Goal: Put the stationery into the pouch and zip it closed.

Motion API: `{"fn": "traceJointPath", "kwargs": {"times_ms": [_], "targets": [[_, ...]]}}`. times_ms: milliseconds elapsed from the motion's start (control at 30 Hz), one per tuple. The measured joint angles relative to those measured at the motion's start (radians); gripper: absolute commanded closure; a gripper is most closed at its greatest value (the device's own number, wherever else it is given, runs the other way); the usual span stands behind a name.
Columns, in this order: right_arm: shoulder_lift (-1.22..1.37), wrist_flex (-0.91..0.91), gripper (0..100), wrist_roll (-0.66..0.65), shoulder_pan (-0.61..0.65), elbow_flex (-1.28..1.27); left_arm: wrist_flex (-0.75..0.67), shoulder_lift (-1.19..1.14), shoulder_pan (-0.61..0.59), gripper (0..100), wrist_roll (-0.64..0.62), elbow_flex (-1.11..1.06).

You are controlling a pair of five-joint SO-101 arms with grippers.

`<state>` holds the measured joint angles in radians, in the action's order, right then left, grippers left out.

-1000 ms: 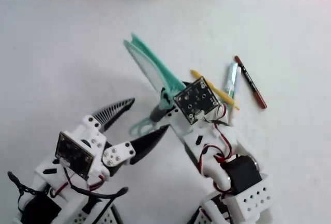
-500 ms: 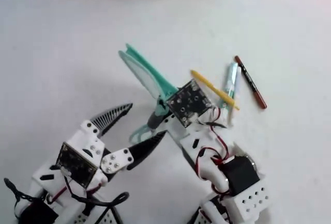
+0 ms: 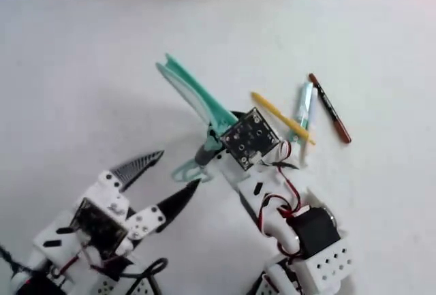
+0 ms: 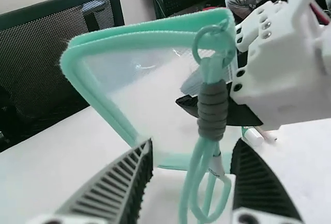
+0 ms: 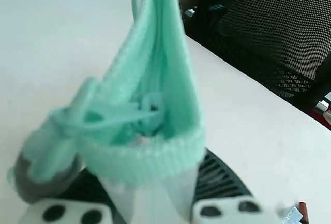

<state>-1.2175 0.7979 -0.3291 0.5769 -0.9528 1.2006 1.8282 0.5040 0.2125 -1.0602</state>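
Mint-green pouch [image 3: 194, 97] hangs clamped at one end in the right tool [image 3: 216, 138], off the table [image 3: 82, 70]. Left tool [image 3: 178, 169] stands apart, just beside its cord [image 4: 201, 182]. Yellow pen [image 3: 281, 118], teal pen [image 3: 304, 107] and red pen [image 3: 330, 107] lie beyond the right tool; packing and zipping both look undone.

Right end effector [image 3: 216, 148] clasps the teal pouch [image 3: 191, 90] near a yellow pen [image 3: 281, 118].

Left arm [image 3: 102, 220] jaws spread, right arm [image 3: 272, 193] jaws clamped

One mint pouch [image 3: 191, 92] and three pens [image 3: 275, 112].
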Motion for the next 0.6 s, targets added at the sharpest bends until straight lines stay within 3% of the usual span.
{"fn": "traceJointPath", "kwargs": {"times_ms": [167, 433, 600], "targets": [[0.0, 0.0, 98.1, 0.0, 0.026, 0.0, -0.13, -0.002, 0.0, 76, 0.0, -0.127], [0.0, 0.0, 98.1, 0.0, 0.044, 0.0, -0.157, -0.002, 0.071, 77, -0.005, -0.129], [-0.005, 0.017, 98.1, 0.0, 0.051, 0.002, -0.155, -0.002, 0.104, 93, -0.005, -0.13]]}}
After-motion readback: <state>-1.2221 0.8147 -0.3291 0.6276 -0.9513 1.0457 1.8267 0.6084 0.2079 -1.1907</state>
